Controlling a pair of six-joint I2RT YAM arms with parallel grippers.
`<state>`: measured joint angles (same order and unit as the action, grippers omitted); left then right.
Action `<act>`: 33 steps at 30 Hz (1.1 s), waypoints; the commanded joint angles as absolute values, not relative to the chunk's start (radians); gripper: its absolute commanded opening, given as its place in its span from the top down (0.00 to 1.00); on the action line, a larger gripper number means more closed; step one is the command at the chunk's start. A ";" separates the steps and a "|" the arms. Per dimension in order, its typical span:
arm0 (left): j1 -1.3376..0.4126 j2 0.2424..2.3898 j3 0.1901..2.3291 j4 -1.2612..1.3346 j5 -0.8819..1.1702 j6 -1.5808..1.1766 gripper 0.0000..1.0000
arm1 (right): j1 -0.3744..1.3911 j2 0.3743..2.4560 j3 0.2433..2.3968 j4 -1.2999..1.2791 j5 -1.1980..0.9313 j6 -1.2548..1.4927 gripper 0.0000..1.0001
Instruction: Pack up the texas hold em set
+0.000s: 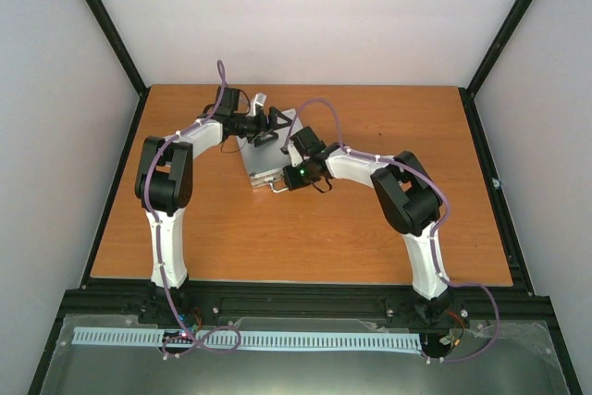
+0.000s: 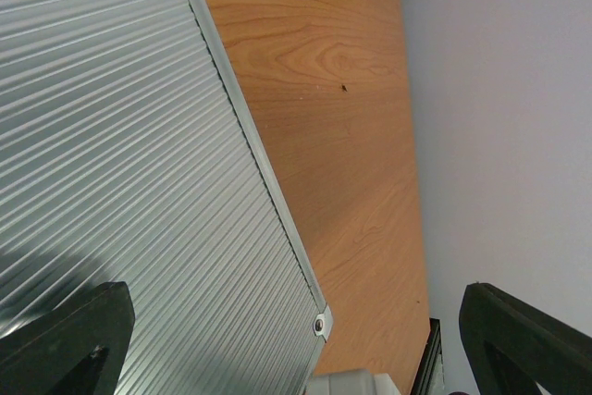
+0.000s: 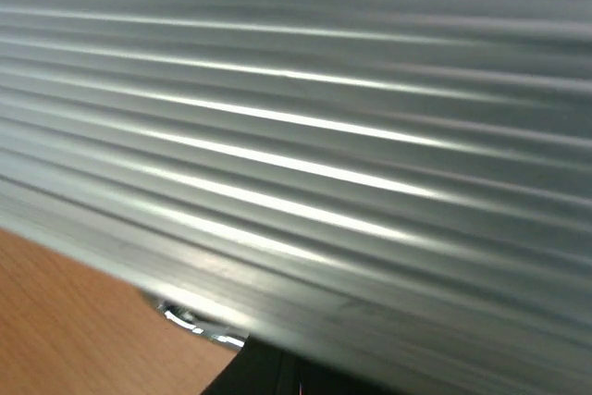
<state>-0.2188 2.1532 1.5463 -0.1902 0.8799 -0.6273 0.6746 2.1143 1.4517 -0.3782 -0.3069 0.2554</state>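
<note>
We see the case (image 1: 264, 156) lying flat and closed on the desk (image 1: 370, 228), ribbed silver face up. It sits in the far half, a little left of the middle and well apart from every edge. It is turned askew to the desk's edges, with one corner toward the near edge. The arms cover so much of it from above that we cannot tell its long axis there.

In the left wrist view the case (image 2: 139, 182) fills the left side. One whole edge of it runs between two rivets (image 2: 319, 324), and the ribs meet that edge crosswise. Beyond the edge we see bare desk (image 2: 351, 136) and then the pale wall (image 2: 499, 136).

The left end effector (image 1: 271, 127) hangs over the far part of the case. Its fingers (image 2: 69, 339) are spread wide, one above the ribbed lid and the other out past the case's edge, and nothing is between them.

The right end effector (image 1: 280, 180) is at the case's near side. Its own view is blurred: ribbed metal (image 3: 324, 136) very close, a strip of desk (image 3: 65, 321) at lower left, and a small shiny fitting (image 3: 199, 319) at the case's lower edge. Its fingers (image 3: 268, 378) show as a single dark shape, pressed together. We cannot tell whether they pinch any part of the case.
</note>
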 commanded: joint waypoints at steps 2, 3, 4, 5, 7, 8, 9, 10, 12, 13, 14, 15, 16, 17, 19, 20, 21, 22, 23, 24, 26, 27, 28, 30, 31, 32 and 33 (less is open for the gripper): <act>-0.224 2.226 1.496 -0.370 0.813 -0.620 0.00 | 0.680 2.150 1.470 -0.359 -0.225 0.262 0.97; -0.224 2.226 1.496 -0.370 0.813 -0.620 0.00 | 0.680 2.153 1.470 -0.353 -0.208 0.264 0.97; -0.224 2.226 1.496 -0.370 0.814 -0.620 0.00 | 0.680 2.158 1.472 -0.350 -0.192 0.265 0.97; -0.224 2.225 1.496 -0.371 0.814 -0.620 0.00 | 0.680 2.162 1.475 -0.350 -0.184 0.266 0.97; -0.224 2.222 1.497 -0.371 0.815 -0.620 0.00 | 0.681 2.160 1.474 -0.351 -0.183 0.264 0.97; -0.224 2.221 1.497 -0.371 0.815 -0.620 0.00 | 0.681 2.152 1.472 -0.356 -0.186 0.264 0.97; -0.224 2.219 1.499 -0.372 0.815 -0.620 0.00 | 0.681 2.140 1.467 -0.362 -0.191 0.261 0.97; -0.224 2.217 1.500 -0.374 0.816 -0.620 0.00 | 0.681 2.125 1.463 -0.374 -0.192 0.258 0.97; -0.224 2.214 1.506 -0.376 0.816 -0.619 0.00 | 0.682 2.080 1.451 -0.401 -0.195 0.243 0.97; -0.224 2.211 1.511 -0.378 0.815 -0.617 0.00 | 0.683 2.051 1.442 -0.415 -0.193 0.235 0.97; -0.224 2.210 1.517 -0.384 0.815 -0.612 0.00 | 0.683 2.019 1.433 -0.427 -0.191 0.226 0.97; -0.223 2.208 1.527 -0.393 0.813 -0.606 0.00 | 0.683 1.985 1.425 -0.440 -0.188 0.218 0.95; -0.223 2.209 1.538 -0.403 0.810 -0.597 0.00 | 0.683 1.948 1.418 -0.455 -0.186 0.208 0.92; -0.224 2.208 1.549 -0.416 0.803 -0.589 0.00 | 0.683 1.915 1.415 -0.471 -0.180 0.200 0.87; -0.223 2.209 1.583 -0.440 0.797 -0.576 0.00 | 0.683 1.844 1.417 -0.513 -0.160 0.187 0.78; -0.224 2.209 1.598 -0.451 0.795 -0.571 0.00 | 0.683 1.816 1.418 -0.538 -0.143 0.183 0.68; -0.224 2.209 1.615 -0.461 0.791 -0.566 0.00 | 0.683 1.792 1.420 -0.560 -0.126 0.182 0.47; -0.223 2.208 1.629 -0.473 0.785 -0.561 0.00 | 0.683 1.770 1.421 -0.579 -0.109 0.183 0.31; -0.224 2.205 1.647 -0.493 0.774 -0.555 0.00 | 0.683 1.751 1.423 -0.597 -0.091 0.188 0.18; -0.224 2.204 1.670 -0.519 0.763 -0.545 0.00 | 0.682 1.732 1.420 -0.611 -0.069 0.194 0.03; -0.224 2.202 1.728 -0.587 0.733 -0.513 0.00 | 0.680 1.703 1.417 -0.644 -0.030 0.208 0.00; -0.224 2.200 1.760 -0.618 0.718 -0.498 0.00 | 0.680 1.691 1.417 -0.661 -0.010 0.213 0.00; -0.224 2.196 1.798 -0.652 0.700 -0.483 0.00 | 0.680 1.682 1.418 -0.677 0.006 0.218 0.00; -0.224 2.186 1.875 -0.715 0.663 -0.458 0.00 | 0.678 1.668 1.419 -0.707 0.035 0.230 0.00; -0.224 2.179 1.918 -0.745 0.646 -0.447 0.00 | 0.677 1.662 1.419 -0.720 0.043 0.237 0.00; -0.224 2.172 1.973 -0.771 0.629 -0.440 0.00 | 0.675 1.655 1.419 -0.731 0.048 0.244 0.00; -0.224 2.164 2.009 -0.798 0.612 -0.434 0.00 | 0.673 1.651 1.419 -0.742 0.058 0.246 0.00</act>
<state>-0.2272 2.1818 1.8400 -0.6365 0.7078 -0.5022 0.6785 1.6779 1.4132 -0.6510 -0.0196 0.2188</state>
